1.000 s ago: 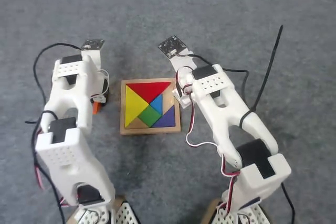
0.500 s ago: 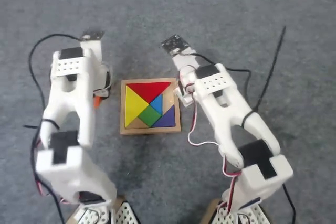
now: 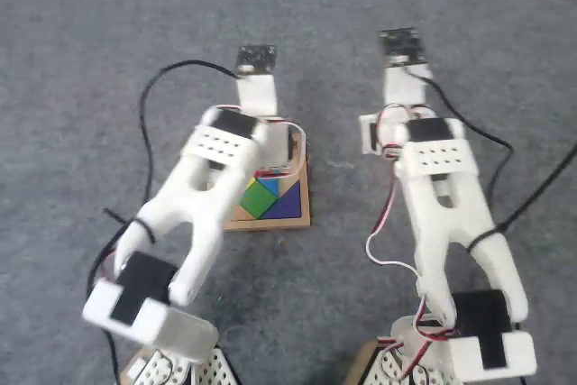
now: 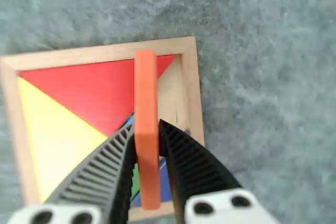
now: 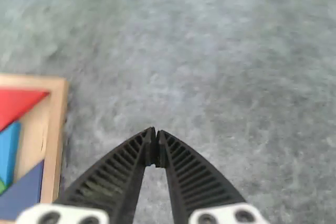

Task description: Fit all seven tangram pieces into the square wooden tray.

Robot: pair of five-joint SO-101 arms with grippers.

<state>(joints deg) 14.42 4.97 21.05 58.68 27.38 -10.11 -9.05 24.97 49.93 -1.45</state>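
My left gripper (image 4: 146, 127) is shut on an orange piece (image 4: 146, 93), held on edge just above the square wooden tray (image 4: 105, 53). The piece hangs over the bare wooden slot (image 4: 185, 98) beside the red triangle (image 4: 94, 90). A yellow triangle (image 4: 52, 135) lies next to the red one. In the high view the left arm (image 3: 221, 155) covers most of the tray (image 3: 302, 214); a green piece (image 3: 261, 197) and a dark blue piece (image 3: 287, 207) show beneath it. My right gripper (image 5: 153, 130) is shut on nothing over the carpet, off to the tray's side (image 5: 55, 129).
Grey carpet surrounds the tray on all sides. The right arm (image 3: 433, 160) stands well apart from the tray. Black cables trail from both arms.
The left arm has swung right with the orange piece, from beside the tray to over it. The right arm has pulled away from the tray's edge to the right.
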